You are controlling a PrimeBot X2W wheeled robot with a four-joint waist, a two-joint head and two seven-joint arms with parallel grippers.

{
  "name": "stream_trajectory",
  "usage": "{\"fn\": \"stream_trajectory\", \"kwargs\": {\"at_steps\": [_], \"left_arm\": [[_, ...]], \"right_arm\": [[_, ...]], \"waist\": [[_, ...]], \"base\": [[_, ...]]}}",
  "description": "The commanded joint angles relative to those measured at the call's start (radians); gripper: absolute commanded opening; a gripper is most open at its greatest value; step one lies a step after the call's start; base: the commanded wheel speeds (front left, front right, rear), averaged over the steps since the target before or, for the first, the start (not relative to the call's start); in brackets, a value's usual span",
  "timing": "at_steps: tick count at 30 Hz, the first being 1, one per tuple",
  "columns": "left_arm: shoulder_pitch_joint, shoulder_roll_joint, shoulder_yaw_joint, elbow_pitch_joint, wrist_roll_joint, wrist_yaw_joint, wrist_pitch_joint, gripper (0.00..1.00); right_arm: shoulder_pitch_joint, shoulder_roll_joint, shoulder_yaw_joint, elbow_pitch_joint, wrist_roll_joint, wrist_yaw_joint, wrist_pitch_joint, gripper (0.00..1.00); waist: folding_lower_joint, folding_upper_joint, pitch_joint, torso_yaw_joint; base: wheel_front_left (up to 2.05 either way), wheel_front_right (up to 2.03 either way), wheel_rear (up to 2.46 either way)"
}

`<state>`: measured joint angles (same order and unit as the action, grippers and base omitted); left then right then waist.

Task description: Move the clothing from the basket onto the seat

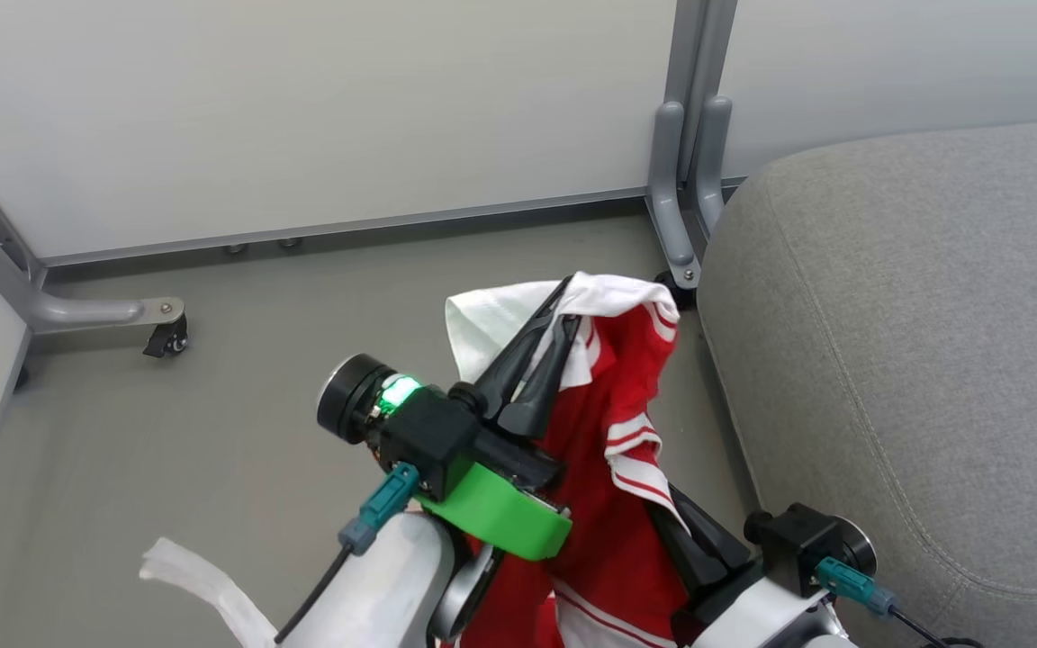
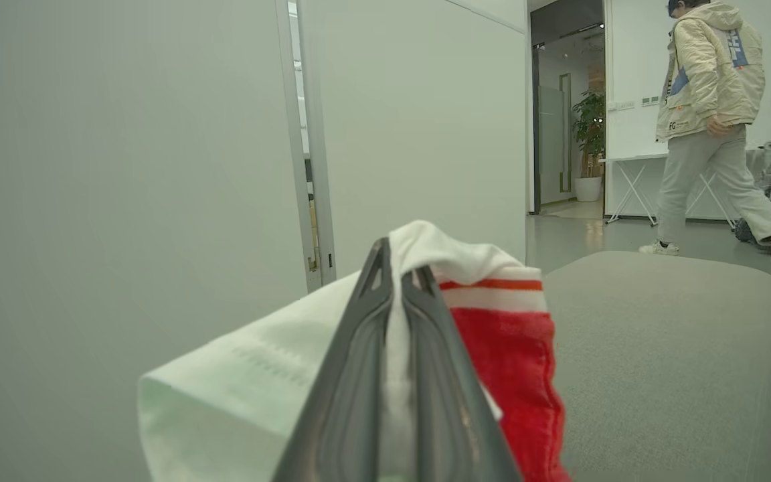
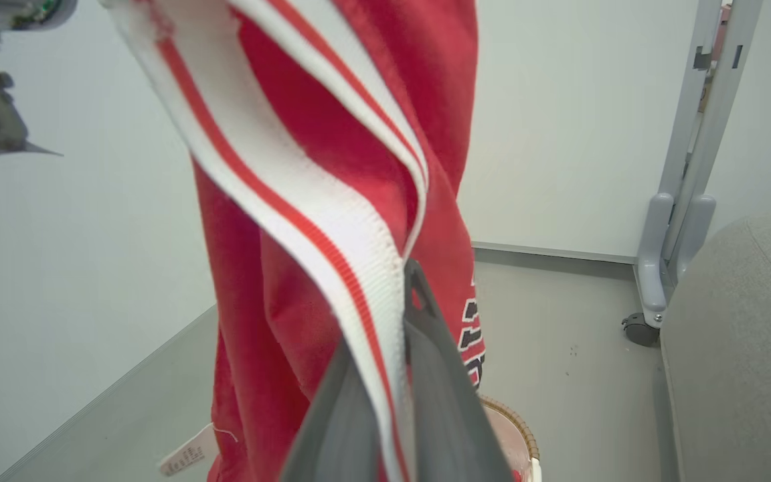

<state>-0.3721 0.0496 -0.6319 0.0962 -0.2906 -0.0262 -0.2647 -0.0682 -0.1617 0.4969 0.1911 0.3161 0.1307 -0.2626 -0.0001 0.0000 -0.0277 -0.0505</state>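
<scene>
Red clothing with white stripes and trim hangs between my two grippers, above the floor and left of the seat. My left gripper is shut on its white upper edge. Lower down, my right gripper is shut on a white-and-red striped band; black lettering shows on the red cloth. The grey seat lies to the right. A piece of the basket's brown rim peeks out below the cloth in the right wrist view.
White partition panels on grey wheeled feet stand behind, one foot close to the seat's corner. Another caster foot is at the left. A person walks past beyond the seat. A white strip lies low left.
</scene>
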Motion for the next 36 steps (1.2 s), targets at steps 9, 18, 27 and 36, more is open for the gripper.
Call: {"fn": "stream_trajectory", "kwargs": {"at_steps": [9, 18, 27, 36], "left_arm": [[0.002, 0.011, 0.042, 0.113, -0.03, 0.01, 0.0, 0.18], [0.015, 0.03, 0.051, 0.167, -0.03, 0.025, 0.002, 1.0], [0.041, 0.052, 0.058, 0.195, -0.049, 0.027, 0.002, 1.0], [0.058, 0.061, 0.057, 0.198, -0.053, 0.036, 0.0, 1.0]], "right_arm": [[0.002, -0.009, -0.005, -0.005, 0.017, 0.0, -0.003, 0.0], [-0.001, -0.002, -0.035, -0.019, 0.004, 0.0, -0.003, 0.0], [-0.006, 0.002, -0.047, -0.027, -0.001, 0.0, -0.003, 0.0], [-0.014, 0.0, -0.055, -0.034, -0.001, 0.0, -0.003, 0.0]], "waist": [[0.0001, 0.0, 0.008, -0.01], [0.0001, 0.0, 0.018, -0.007], [0.0001, 0.0, 0.021, -0.009], [0.0001, 0.0, 0.027, -0.02]], "base": [[0.0, 0.0, 0.0], [0.0, 0.0, 0.0], [0.0, 0.0, 0.0], [0.0, 0.0, 0.0]]}}
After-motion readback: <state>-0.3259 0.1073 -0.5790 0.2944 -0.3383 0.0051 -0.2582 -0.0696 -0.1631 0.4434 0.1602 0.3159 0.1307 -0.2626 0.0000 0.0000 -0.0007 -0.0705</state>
